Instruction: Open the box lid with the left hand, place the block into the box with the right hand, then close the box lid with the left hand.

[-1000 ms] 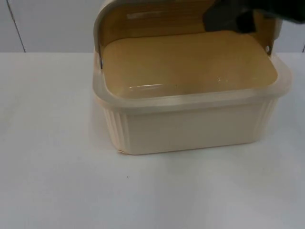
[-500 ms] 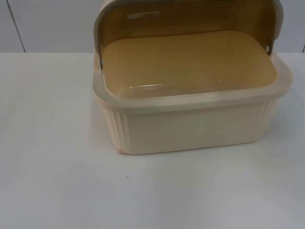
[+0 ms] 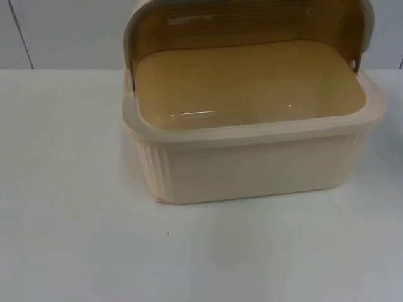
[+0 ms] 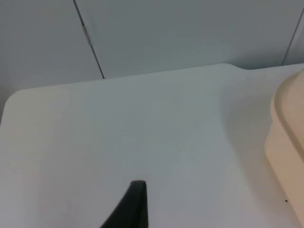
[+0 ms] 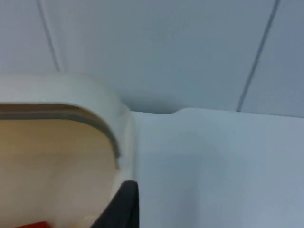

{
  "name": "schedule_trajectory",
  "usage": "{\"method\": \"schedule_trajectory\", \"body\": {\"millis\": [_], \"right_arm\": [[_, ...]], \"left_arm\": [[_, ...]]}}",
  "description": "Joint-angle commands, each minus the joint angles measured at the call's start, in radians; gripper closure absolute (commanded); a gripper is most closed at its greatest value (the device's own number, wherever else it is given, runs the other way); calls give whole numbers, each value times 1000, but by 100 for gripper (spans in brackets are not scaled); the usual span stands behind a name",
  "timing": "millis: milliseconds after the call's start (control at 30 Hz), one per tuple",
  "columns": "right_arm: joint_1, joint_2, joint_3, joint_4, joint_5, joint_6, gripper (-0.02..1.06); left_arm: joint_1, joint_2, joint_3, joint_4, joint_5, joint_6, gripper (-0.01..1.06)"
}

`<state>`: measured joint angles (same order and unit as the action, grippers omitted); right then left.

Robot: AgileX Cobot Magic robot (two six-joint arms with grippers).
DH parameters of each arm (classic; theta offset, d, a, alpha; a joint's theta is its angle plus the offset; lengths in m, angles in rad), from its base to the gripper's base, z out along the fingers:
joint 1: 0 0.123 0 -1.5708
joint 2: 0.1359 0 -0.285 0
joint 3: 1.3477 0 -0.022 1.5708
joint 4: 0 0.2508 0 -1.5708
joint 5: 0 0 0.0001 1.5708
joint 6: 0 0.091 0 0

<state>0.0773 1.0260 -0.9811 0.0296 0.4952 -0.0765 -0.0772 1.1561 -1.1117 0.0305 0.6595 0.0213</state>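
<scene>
While the top view looks down on the white bench [image 3: 75, 239], the cream plastic box with ribbed walls [image 3: 252, 170] stands near the grey partition wall [image 3: 63, 31], its tan-lined curved lid [image 3: 245, 19] swung up and back on its hinges, so the opening step reads as done. The tan floor of the box looks bare from this angle; the stretch right behind the front wall is hidden.

From the left wrist view, the left claw [image 4: 128, 209] hangs over bare bench, beside and apart from the box's rounded cream corner [image 4: 287, 137]. One black fingertip is all that appears of it, so I cannot tell whether it is spread or pressed together. This arm seems to be waiting.

From the right wrist view, the right claw [image 5: 121, 206] has drawn back clear of the box, looking across the tan interior toward the partition. A sliver of something red [image 5: 31, 224] shows low inside the box; it may be the small red block, though too little is visible to be sure. Whether this claw is spread or pinching anything cannot be told either.

My judgement: lid opened, block probably already in, and closing the lid with the left arm is what remains.
</scene>
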Motion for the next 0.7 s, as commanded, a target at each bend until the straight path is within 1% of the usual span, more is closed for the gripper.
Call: {"method": "schedule_trajectory", "body": {"millis": [0,67,133,200,667], "right_arm": [[-42,-3,-5,-21,2,-32,3],[-92,4,-5,-55,-2,-11,3],[-110,6,-5,-51,-7,-6,3],[-128,15,-5,-21,-16,-2,3],[-124,17,-5,-16,-16,6,3]], "left_arm": [[-5,-8,3,1,-14,0,0],[-5,-8,3,-2,-14,0,0],[-5,-8,3,-2,-14,0,0],[-5,-8,3,-2,-14,0,0],[-5,2,-8,-30,-9,1,0]]}}
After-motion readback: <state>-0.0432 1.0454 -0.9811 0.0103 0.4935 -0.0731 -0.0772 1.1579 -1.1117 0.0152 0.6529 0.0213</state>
